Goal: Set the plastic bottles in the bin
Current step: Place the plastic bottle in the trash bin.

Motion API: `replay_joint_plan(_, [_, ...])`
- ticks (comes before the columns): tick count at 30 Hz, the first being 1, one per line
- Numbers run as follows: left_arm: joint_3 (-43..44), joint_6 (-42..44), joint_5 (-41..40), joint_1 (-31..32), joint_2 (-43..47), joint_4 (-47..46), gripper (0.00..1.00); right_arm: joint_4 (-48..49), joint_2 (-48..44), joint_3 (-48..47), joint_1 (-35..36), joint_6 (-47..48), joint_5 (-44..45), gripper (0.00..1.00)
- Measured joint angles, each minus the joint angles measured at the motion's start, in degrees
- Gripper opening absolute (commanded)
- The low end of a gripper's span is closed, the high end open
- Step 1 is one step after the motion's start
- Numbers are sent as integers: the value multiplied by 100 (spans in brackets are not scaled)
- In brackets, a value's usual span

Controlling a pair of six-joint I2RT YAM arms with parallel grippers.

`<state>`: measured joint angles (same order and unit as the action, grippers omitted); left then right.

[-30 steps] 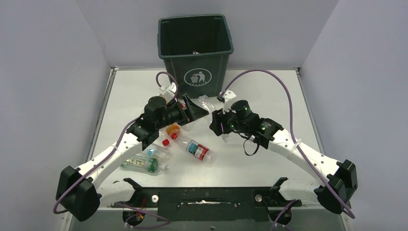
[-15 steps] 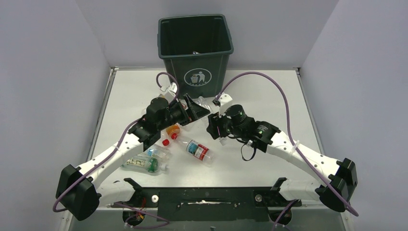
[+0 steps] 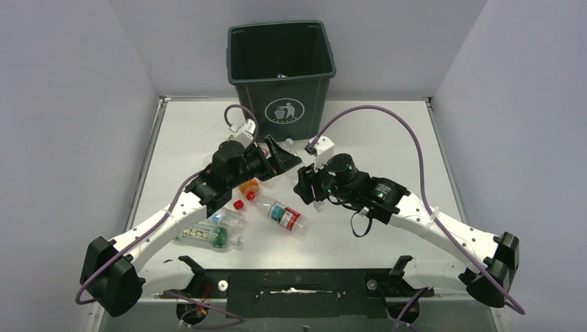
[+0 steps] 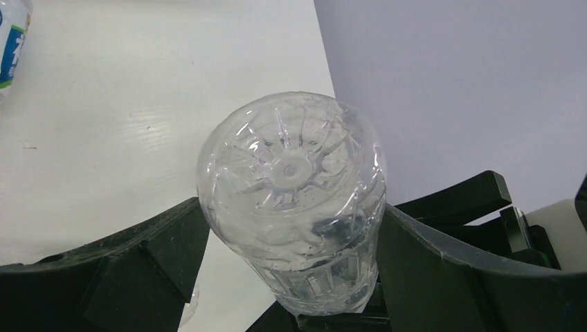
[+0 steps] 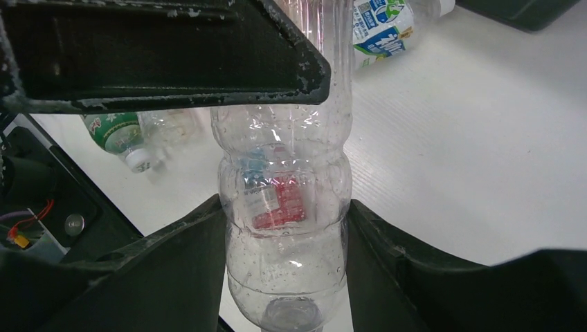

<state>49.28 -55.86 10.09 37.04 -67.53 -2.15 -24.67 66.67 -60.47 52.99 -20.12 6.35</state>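
Note:
My left gripper [image 3: 282,159] is open around a clear plastic bottle [image 4: 291,166], whose ribbed base faces away from the wrist camera, just in front of the dark green bin [image 3: 282,69]. My right gripper [image 3: 304,185] is shut on a clear bottle [image 5: 284,270] with its neck toward the palm. In the right wrist view the top of this bottle runs behind a left finger [image 5: 159,48]. I cannot tell whether both grippers are at one bottle or two. Several bottles lie on the table: one with an orange cap [image 3: 248,187], one with a red and blue label [image 3: 284,216], one with a green label [image 3: 208,235].
A red cap [image 3: 238,205] lies by the left arm. A blue-labelled bottle [image 5: 381,24] and a green-labelled one [image 5: 114,131] show beyond my right fingers. The bin stands against the back wall. White side walls [image 3: 149,159] edge the table.
My right gripper has moved left and a little nearer with its bottle, closer to the left gripper. My left gripper has stayed almost still. The loose bottles have not moved.

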Motion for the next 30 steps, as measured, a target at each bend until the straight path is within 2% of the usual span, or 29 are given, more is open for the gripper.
replay_joint_plan(4, [92,81,-98,50,0,39,83,-28,-46,-24,31,-2,-22,46])
replay_joint_plan(11, [101,92,-111,85,0,15,58,-63,-46,-24,55,-13,-63,46])
replay_joint_plan(13, [105,70,-96,87,0,13,56,-70,-46,-24,70,-37,-52,47])
replay_joint_plan(15, [127,42,-83,87,0,15,54,-68,-46,-24,70,-55,-39,54])
replay_joint_plan(18, [157,52,-83,90,-13,42,54,-59,-46,-24,74,-90,-26,79])
replay_joint_plan(21, [264,168,-118,79,-114,127,54,-72,-57,-35,94,-114,-37,93])
replay_joint_plan(24, [476,315,-138,9,-310,289,53,-118,-98,-98,149,-125,-52,99])
replay_joint_plan(30, [1263,601,37,-376,-695,553,52,-365,-531,-234,153,-164,11,98])
